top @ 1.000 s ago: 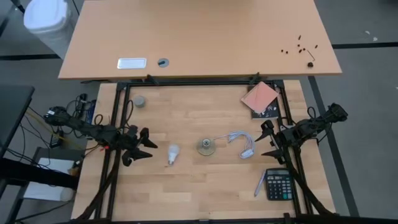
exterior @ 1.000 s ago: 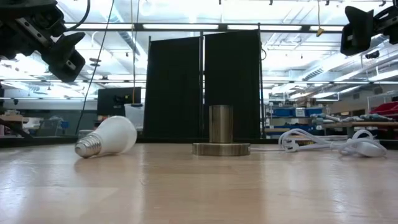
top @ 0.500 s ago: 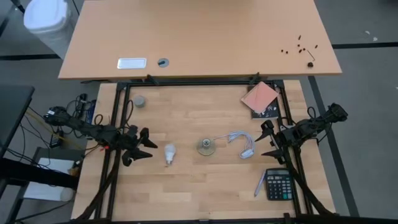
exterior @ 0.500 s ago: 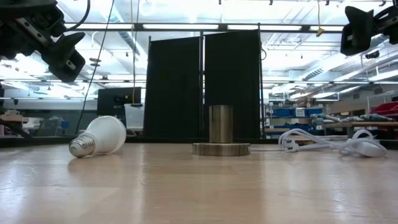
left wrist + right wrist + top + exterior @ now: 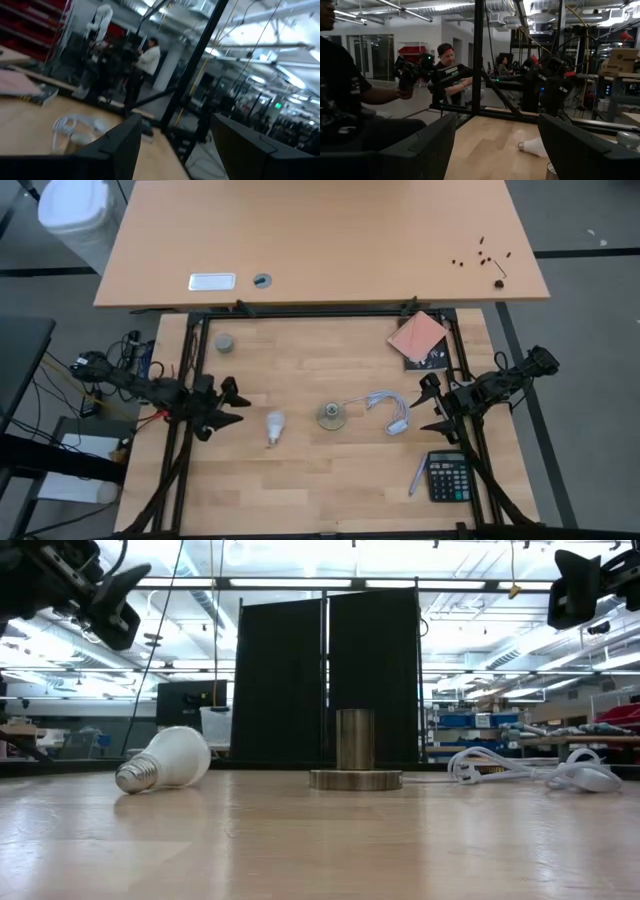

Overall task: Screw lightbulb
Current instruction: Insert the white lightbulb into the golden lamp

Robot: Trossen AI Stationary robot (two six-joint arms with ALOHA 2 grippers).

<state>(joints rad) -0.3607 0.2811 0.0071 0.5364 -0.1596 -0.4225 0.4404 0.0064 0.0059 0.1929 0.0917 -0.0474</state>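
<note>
The white lightbulb lies on its side on the wooden table, left of the centre, and no gripper touches it. It also shows in the low view and the right wrist view. The metal socket stands upright on its round base at the table's centre, and its white cord is coiled to its right. My left gripper hovers open to the left of the bulb, raised above the table. My right gripper hovers open to the right of the cord.
A small grey cap sits at the far left and a pink notebook at the far right. A calculator and a pen lie at the near right. People stand in the room beyond the table.
The lightbulb has rolled a little toward the table's left and settled on its side. My left gripper has tipped upward and drawn back slightly from the bulb, and it has stayed open.
</note>
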